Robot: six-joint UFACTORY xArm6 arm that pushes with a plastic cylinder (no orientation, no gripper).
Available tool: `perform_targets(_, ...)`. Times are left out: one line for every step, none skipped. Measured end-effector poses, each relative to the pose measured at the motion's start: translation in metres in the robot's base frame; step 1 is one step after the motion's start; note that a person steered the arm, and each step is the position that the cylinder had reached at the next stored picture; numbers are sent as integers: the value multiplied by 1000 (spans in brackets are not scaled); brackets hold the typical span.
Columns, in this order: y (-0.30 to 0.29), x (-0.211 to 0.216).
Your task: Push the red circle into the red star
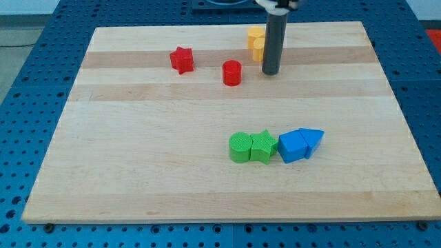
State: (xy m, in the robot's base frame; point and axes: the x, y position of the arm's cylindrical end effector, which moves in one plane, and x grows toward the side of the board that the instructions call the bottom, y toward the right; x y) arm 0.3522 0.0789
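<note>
Eight blocks are out on the wooden board (138, 179), and my tip (270, 73) is planted in the upper half of it, a little to the view's right of centre. No jaws to report on here: the arm ends in a plain dark rod, so nothing opens, closes or grips, and the rod stands upright with its lower end down on the wood.

Just to the view's left of my tip, and a touch lower in the frame, sits the red circle (232, 72). Near, but apart: a sliver of bare board shows between the rod and the block. Further out on that same side, beyond the circle and slightly higher, is the red star (182, 60). Circle and star are clearly separated, with open wood between them. So from my tip, reading toward the view's left, it goes circle first, then star, on a line that rises gently toward the view's top.

Right behind the rod, toward the view's top and a shade left, are two yellow blocks (256, 41), stacked one above the other in the frame and touching; the rod covers their right edges, so their shapes are hard to call.

Well below my tip, toward the view's bottom, a row of four runs side by side: green circle (240, 148), green star (262, 146), blue cube (293, 146), then a blue triangle (313, 140) at the right end.
</note>
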Motion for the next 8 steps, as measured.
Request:
perform_targets(-8,19)
perform_targets(-52,16)
perform_targets(-85,3)
perform_targets(-105,-10)
perform_targets(-106,-10)
perform_targets(-95,-3)
perform_targets(-61,-6)
perform_targets(-62,-23)
